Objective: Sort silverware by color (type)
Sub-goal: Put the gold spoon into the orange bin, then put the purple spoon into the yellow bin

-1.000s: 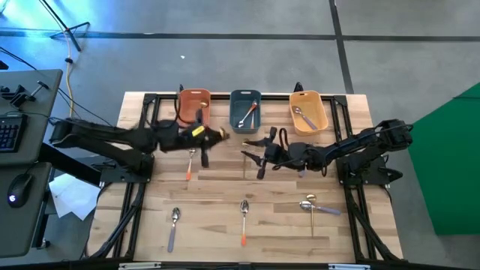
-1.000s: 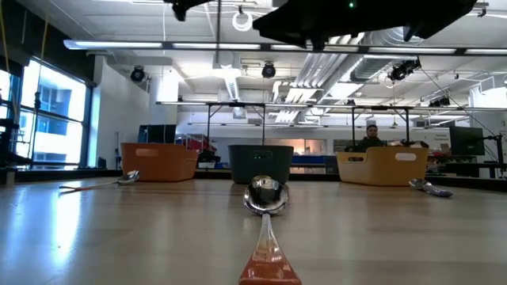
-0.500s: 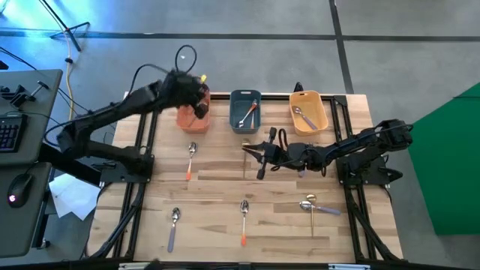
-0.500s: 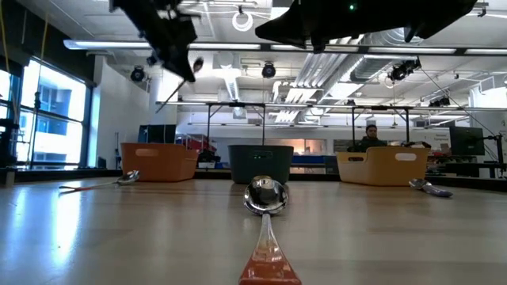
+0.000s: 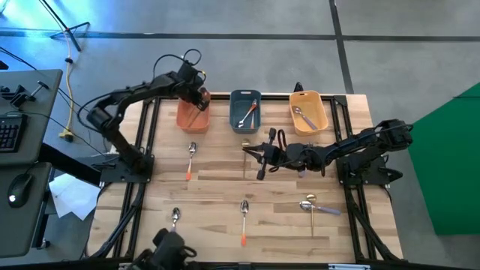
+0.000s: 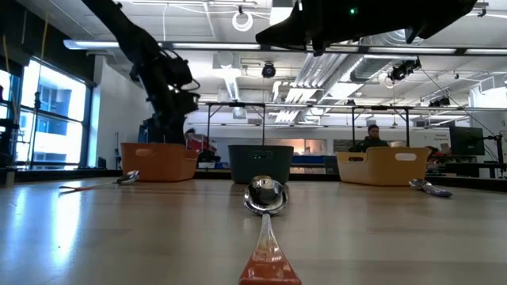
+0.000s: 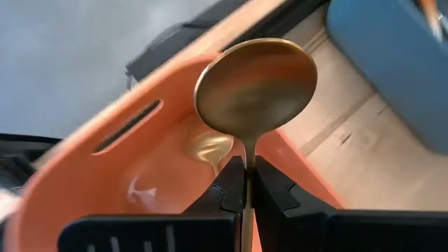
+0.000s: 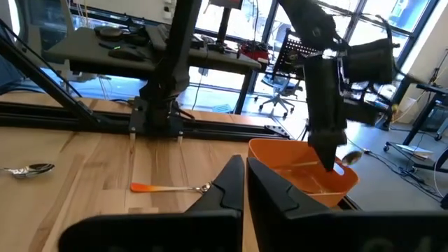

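My left gripper [image 5: 199,103] hangs over the orange tray [image 5: 186,116] at the table's far left, shut on a gold spoon [image 7: 255,84]. The spoon's bowl sticks out past the fingertips above the tray's inside. My right gripper [image 5: 253,155] hovers level over the table's middle, shut with nothing in it [image 8: 243,178]. An orange-handled spoon [image 5: 190,160] lies flat just nearer than the orange tray. Another orange-handled spoon [image 5: 244,220], a lavender-handled one [image 5: 174,225] and a gold one crossed by a lavender one [image 5: 313,205] lie near the front edge. My left gripper pinches the gold spoon's neck [image 7: 246,162], just behind the bowl, between its two fingers [image 7: 225,192]. The fingers slant down from above and lie across the spoon, the handle sticking out on their other side. The bowl [image 8: 348,158] hangs clear, over the orange tray's inside.
A slate-blue tray [image 5: 245,120] holding spoons and a yellow tray [image 5: 319,120] holding a spoon stand in the far row beside the orange one. A dark shape [image 5: 169,249] shows at the table's near edge. Mostly bare wood lies between the trays and the front spoons.
My left gripper has swung from above the table's middle left toward the far edge. It has tipped downward and sunk over the orange tray, carrying the gold spoon with it. A dark shape has come in at the near edge.
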You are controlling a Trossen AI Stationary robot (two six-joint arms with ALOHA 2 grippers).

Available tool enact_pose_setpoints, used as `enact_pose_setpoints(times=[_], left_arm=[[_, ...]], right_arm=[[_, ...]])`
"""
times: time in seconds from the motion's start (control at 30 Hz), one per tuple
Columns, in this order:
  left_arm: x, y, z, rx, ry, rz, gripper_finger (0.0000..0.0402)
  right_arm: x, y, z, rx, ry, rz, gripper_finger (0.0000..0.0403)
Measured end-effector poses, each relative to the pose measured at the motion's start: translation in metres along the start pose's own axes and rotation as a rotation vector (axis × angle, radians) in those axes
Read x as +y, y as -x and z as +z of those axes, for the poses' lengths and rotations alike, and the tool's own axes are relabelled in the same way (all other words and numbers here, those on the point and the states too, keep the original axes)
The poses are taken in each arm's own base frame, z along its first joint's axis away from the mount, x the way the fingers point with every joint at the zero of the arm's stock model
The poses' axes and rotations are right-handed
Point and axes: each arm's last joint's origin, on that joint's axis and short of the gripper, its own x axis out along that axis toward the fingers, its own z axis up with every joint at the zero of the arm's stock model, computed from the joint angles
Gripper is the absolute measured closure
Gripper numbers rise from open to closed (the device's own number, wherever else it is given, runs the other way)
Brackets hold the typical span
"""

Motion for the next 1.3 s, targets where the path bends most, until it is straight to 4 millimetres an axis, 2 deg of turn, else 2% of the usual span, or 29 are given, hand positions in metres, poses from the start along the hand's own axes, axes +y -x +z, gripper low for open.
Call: enact_pose_setpoints(times=[0.23, 0.67, 0.77, 1.0, 1.13, 1.3], left_arm=[[0.004, -0.023, -0.004, 0.057, 0.02, 0.0, 0.04], [0.006, -0.025, -0.008, 0.094, 0.043, 0.012, 0.0396], [0.006, -0.025, -0.008, 0.103, 0.052, 0.013, 0.0382], [0.006, -0.024, -0.011, 0.124, 0.054, 0.033, 0.0323], [0.003, -0.017, -0.012, 0.137, 0.017, 0.085, 0.0303], [-0.013, 0.008, -0.009, 0.047, -0.051, 0.154, 0.0315]], right_arm=[[0.0, 0.0, 0.0, 0.0, 0.0, 0.0, 0.0401], [0.0, 0.0, 0.0, 0.0, 0.0, -0.002, 0.0401], [0.0, 0.0, 0.0, 0.0, 0.0, -0.002, 0.0401], [0.0, 0.0, 0.0, 0.0, 0.0, -0.002, 0.0401], [0.0, 0.0, 0.0, -0.001, 0.0, -0.002, 0.0401], [-0.004, 0.008, 0.005, 0.043, -0.02, 0.01, 0.0401]])
